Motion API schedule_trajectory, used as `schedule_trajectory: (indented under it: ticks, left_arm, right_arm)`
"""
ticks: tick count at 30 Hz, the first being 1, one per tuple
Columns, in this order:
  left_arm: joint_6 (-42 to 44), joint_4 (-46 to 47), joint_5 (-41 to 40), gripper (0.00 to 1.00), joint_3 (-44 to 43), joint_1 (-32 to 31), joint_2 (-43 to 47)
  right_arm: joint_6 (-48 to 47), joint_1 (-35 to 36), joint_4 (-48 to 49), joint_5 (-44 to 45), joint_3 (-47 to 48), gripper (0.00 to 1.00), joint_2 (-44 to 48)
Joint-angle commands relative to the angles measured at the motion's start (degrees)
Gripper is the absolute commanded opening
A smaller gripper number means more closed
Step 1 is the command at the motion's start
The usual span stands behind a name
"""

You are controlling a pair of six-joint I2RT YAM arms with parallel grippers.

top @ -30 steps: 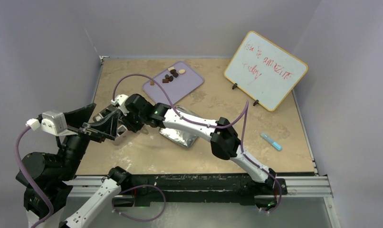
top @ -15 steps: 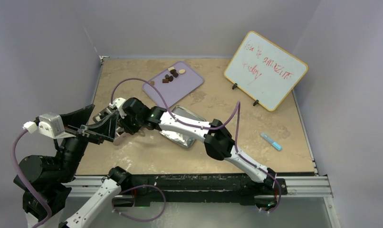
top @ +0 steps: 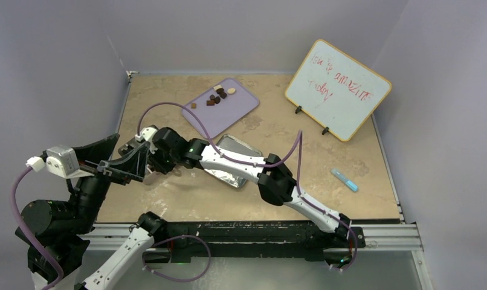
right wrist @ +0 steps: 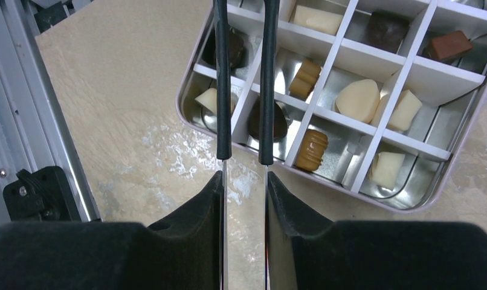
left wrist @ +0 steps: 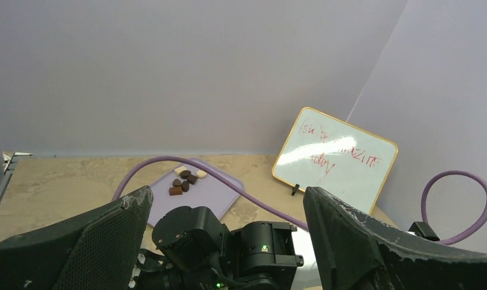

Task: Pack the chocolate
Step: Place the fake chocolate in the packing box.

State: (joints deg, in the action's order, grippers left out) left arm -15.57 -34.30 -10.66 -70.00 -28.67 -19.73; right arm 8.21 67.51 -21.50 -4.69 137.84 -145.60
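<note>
Several chocolates (top: pixel 217 96) lie on the lilac tray (top: pixel 236 106) at the back; they also show in the left wrist view (left wrist: pixel 185 179). A silver tin (right wrist: pixel 187 115) with a white divider grid holds more chocolates (right wrist: pixel 357 99), dark, caramel and cream. My right gripper (right wrist: pixel 244 160) carries two long thin blades with black sleeves. They reach over the tin's near-left cells a narrow gap apart, and their tips run off the frame's top. In the top view my right gripper (top: pixel 159 166) is beside my left gripper (top: pixel 121 162). My left gripper (left wrist: pixel 226 202) is wide open and empty, and the right wrist sits beyond its jaws.
A shiny silver tin (top: pixel 234 173) lies mid-table, partly under my right arm. A whiteboard (top: pixel 338 87) stands at the back right. A blue marker (top: pixel 345 179) lies to the right. A purple cable (left wrist: pixel 241 193) loops over the tray. Walls close in the table.
My right arm has swung further left, bringing its wrist closer to my left gripper. My left arm has barely moved.
</note>
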Motion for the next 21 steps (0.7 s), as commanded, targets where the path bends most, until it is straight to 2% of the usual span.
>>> schedule_trajectory:
  ticks: [1,10,21]
  left_arm:
    - [-1.0,0.5,0.4,0.94,-1.6,0.1,0.6]
    - [-1.0,0.7,0.5,0.94,-1.6,0.1,0.5]
    - [-1.0,1.0,1.4,0.95,-1.5,0.1,0.6]
  right_arm:
    - [0.9,0.3,3.0,-0.8,3.2,0.28,-1.3]
    - [1.0,0.3,3.9,-0.7,3.5,0.31,-2.3]
    - [0.9,0.3,5.1,-0.4,2.5,0.42,-1.8]
